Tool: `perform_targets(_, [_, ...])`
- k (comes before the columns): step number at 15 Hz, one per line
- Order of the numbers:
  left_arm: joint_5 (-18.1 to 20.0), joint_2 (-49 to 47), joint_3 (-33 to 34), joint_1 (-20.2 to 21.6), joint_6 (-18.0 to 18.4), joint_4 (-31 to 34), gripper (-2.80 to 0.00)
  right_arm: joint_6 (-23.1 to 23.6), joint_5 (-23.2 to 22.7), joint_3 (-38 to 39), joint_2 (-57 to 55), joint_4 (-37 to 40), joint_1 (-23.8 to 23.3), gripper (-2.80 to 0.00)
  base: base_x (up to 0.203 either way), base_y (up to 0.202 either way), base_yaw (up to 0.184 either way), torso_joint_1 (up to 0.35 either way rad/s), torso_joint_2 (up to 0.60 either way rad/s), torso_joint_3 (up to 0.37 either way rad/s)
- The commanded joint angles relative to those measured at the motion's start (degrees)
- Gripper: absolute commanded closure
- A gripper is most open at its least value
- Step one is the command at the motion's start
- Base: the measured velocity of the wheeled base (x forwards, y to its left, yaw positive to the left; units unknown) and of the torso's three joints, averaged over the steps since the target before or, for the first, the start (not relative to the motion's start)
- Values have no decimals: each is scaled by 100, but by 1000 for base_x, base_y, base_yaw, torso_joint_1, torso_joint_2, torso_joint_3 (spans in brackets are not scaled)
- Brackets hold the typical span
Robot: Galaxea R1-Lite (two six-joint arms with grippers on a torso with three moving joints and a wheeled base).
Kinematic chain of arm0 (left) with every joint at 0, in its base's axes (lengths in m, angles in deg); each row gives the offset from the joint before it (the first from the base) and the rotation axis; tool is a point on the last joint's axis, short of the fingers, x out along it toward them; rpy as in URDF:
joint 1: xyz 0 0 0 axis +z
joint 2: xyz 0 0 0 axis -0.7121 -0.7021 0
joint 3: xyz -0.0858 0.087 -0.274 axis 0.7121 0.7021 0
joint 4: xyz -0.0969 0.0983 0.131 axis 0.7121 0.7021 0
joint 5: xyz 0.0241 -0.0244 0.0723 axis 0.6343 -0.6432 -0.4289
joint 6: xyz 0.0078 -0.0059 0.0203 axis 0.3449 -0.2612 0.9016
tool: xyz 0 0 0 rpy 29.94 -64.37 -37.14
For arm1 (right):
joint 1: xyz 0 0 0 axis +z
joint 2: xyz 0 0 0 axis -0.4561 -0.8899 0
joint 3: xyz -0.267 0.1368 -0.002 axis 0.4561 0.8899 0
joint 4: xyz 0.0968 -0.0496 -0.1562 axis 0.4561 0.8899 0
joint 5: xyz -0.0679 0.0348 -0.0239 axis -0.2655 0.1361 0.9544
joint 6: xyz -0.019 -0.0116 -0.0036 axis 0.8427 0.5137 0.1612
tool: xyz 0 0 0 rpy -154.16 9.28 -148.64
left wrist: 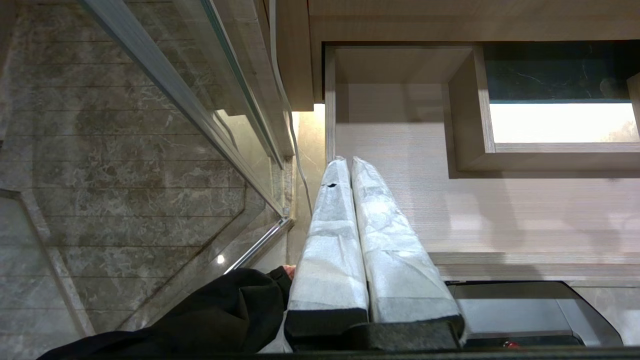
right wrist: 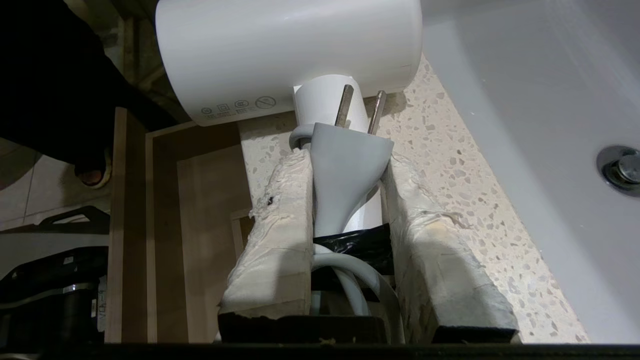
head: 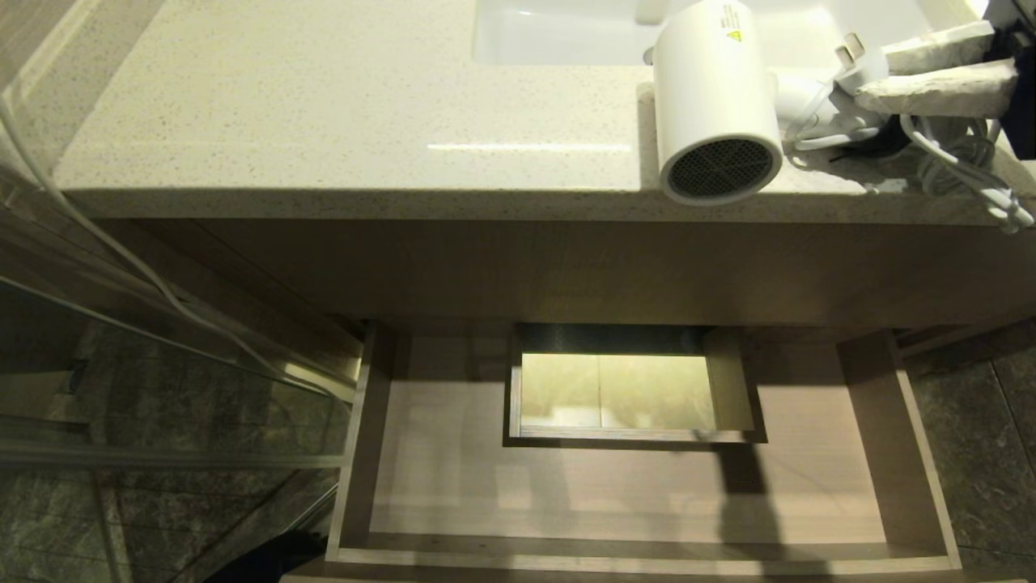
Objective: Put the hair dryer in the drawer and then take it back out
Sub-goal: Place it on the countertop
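The white hair dryer (head: 712, 105) hangs at the counter's front edge on the right, its dark grille facing out over the open drawer (head: 898, 437). My right gripper (head: 874, 77) comes in from the right and is shut on the dryer's plug. In the right wrist view the grey plug (right wrist: 345, 165) and a loop of cord are pinched between the gripper's (right wrist: 347, 162) padded fingers, above the handle (right wrist: 320, 100). More cord (head: 963, 170) dangles on the right. The drawer floor (left wrist: 500, 210) is bare, with a boxed rectangular hole (head: 615, 389). My left gripper (left wrist: 348, 161) is parked, shut and empty, by the drawer's left front corner.
A speckled stone counter (head: 324, 105) holds a white sink basin (head: 566, 32) with its drain (right wrist: 620, 167). A glass shower panel (head: 162, 324) stands on the left over marble floor. A person's dark sleeve (left wrist: 200, 315) is near the left gripper.
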Motion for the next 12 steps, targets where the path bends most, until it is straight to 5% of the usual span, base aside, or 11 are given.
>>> perform_targets(1, [2,0,8,6,-1,0,0,27,-53,55,276,26,-62,0,0,0,0,0,0,0])
perform_targets(3, [2,0,8,-2,-1,0,0,37,-53,118,393,38,-99,0,0,0,0,0,0,0])
perform_targets(4, [2,0,1,-2,-1,0,0,61,-34,181,444,65,-140,-280,0,0,0,0,0,0])
perform_targets(12, [2,0,9,-2,-1,0,0,88,-11,335,745,399,-319,-280,0,0,0,0,0,0])
